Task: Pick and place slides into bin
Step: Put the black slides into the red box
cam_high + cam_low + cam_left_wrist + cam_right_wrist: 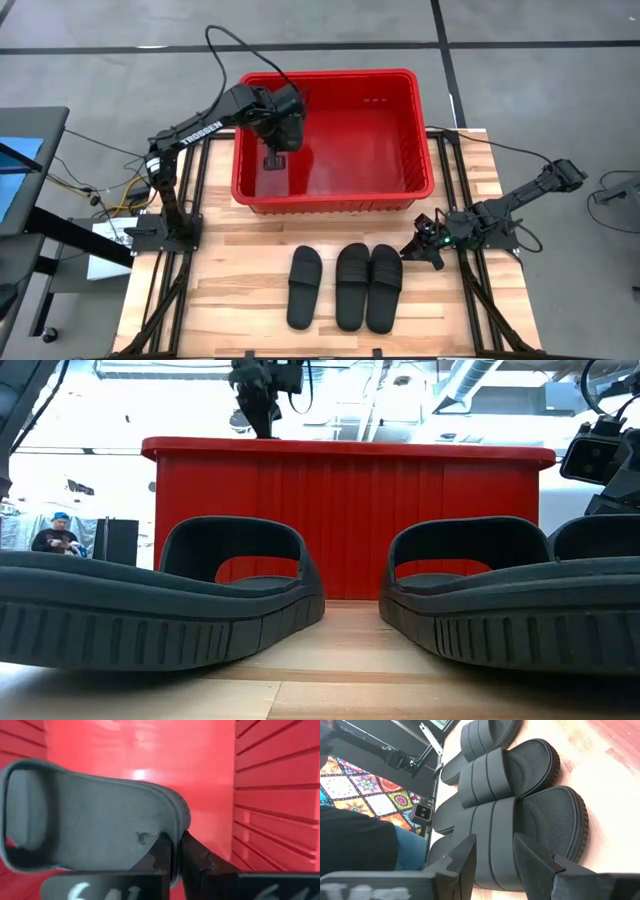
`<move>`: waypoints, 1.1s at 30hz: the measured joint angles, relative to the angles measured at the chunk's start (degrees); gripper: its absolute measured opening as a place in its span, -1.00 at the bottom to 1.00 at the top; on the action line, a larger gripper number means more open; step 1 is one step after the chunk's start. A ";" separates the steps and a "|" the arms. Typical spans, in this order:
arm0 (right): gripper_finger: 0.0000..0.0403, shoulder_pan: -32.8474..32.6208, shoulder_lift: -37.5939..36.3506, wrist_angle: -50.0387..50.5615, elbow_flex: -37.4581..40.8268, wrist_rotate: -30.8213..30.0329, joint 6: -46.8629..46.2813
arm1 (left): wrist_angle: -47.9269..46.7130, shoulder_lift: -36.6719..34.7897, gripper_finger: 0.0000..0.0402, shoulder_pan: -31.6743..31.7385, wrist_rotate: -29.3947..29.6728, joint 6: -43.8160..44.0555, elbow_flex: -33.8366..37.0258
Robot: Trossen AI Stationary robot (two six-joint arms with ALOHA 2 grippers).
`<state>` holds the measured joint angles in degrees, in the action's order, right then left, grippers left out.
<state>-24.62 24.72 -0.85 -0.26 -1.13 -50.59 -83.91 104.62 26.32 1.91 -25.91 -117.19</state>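
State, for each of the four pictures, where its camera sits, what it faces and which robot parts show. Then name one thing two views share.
High: overhead, facing down; both arms, red bin, three slides on the table.
Low: table height, facing the bin wall past slides; left end effector above the rim.
Left wrist: above the bin; fingers shut on a slide.
Right wrist: own fingers, slides beyond.
Shared: high and right wrist show the same three slides.
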 joint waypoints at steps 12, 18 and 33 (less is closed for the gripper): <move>-0.39 0.00 0.00 -0.01 -0.01 0.01 0.00 | 7.86 -0.04 -1.00 3.88 -0.66 -0.63 14.19; -0.39 0.01 -0.01 0.00 -0.01 0.02 0.00 | 9.56 -0.04 -1.00 6.04 -1.60 -0.77 20.35; -0.39 0.01 -0.01 -0.01 0.01 0.02 0.00 | 16.45 -0.04 -1.00 6.96 -1.62 -1.38 27.61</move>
<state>-24.61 24.71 -0.86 -0.25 -1.10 -50.59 -67.47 104.57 33.28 0.30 -27.30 -89.59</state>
